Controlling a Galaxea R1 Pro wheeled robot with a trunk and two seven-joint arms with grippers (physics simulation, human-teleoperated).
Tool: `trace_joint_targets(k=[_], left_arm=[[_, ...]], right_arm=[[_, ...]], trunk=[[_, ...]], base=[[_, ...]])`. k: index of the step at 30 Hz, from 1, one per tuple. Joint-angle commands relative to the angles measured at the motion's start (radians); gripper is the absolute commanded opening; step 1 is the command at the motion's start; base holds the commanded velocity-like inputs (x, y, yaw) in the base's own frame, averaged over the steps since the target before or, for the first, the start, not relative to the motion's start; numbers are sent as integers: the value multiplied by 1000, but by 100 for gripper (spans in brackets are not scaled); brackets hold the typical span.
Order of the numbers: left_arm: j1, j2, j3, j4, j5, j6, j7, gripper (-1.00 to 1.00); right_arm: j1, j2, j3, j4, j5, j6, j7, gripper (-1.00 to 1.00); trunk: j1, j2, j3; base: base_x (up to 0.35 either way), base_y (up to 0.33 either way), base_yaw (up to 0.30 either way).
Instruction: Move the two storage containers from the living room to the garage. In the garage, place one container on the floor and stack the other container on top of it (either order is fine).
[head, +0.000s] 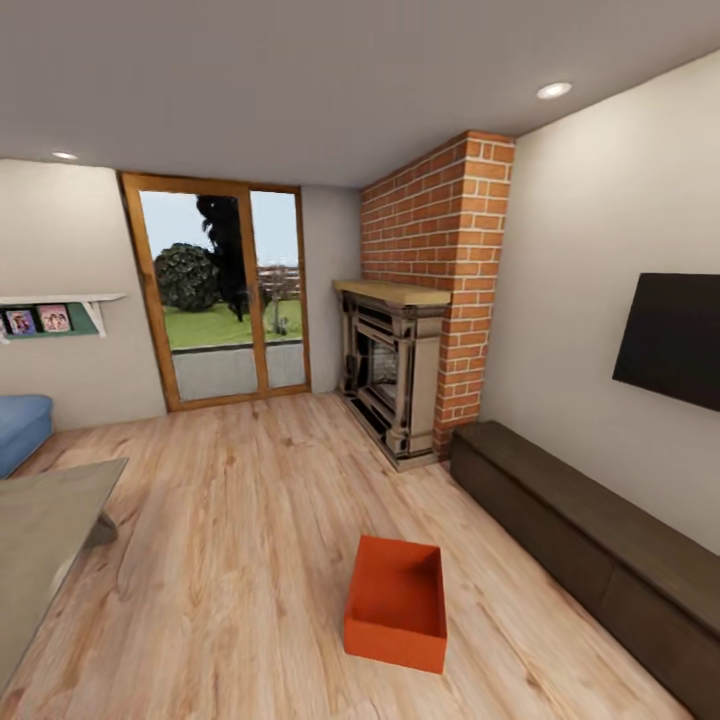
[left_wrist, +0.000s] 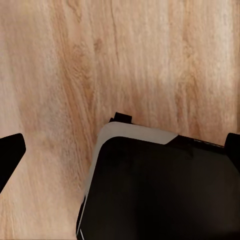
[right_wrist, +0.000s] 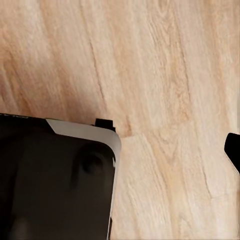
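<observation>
Both grippers look down at bare wood floor (left_wrist: 150, 60), jaw opening unclear; one orange bin (head: 397, 600) sits open-side-up by the low cabinet (head: 590, 545), awaiting pickup.

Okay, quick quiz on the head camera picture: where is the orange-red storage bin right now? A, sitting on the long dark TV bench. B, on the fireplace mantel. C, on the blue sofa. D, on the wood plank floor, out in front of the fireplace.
D: the storage bin sits open side up on the light wood plank floor, apart from the dark bench and nearer the camera than the brick fireplace.
</observation>
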Motion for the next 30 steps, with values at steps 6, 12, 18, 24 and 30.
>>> trace_joint_targets(k=[6,12,18,24,30], left_arm=[[-1,0,-8,1,8,-7,4,100],[-1,0,-8,1,6,-10,3,100],[-1,2,-8,1,4,-8,0,100],[0,3,-8,1,6,-7,0,100],[-1,3,-8,1,8,-8,1,100]], right_arm=[[-1,1,-2,3,9,-7,-3,100],[-1,1,-4,3,9,-10,-3,100],[-1,0,-2,3,9,-9,-2,100],[-1,-1,-2,3,9,-8,-2,100],[-1,-1,-2,3,9,-8,-2,100]], trunk=[[1,-1,0],[1,-1,0],[1,-1,0],[1,-1,0],[1,-1,0]], base=[[60,-26,20],[5,-2,2],[197,-11,0],[299,-156,0],[284,-216,0]])
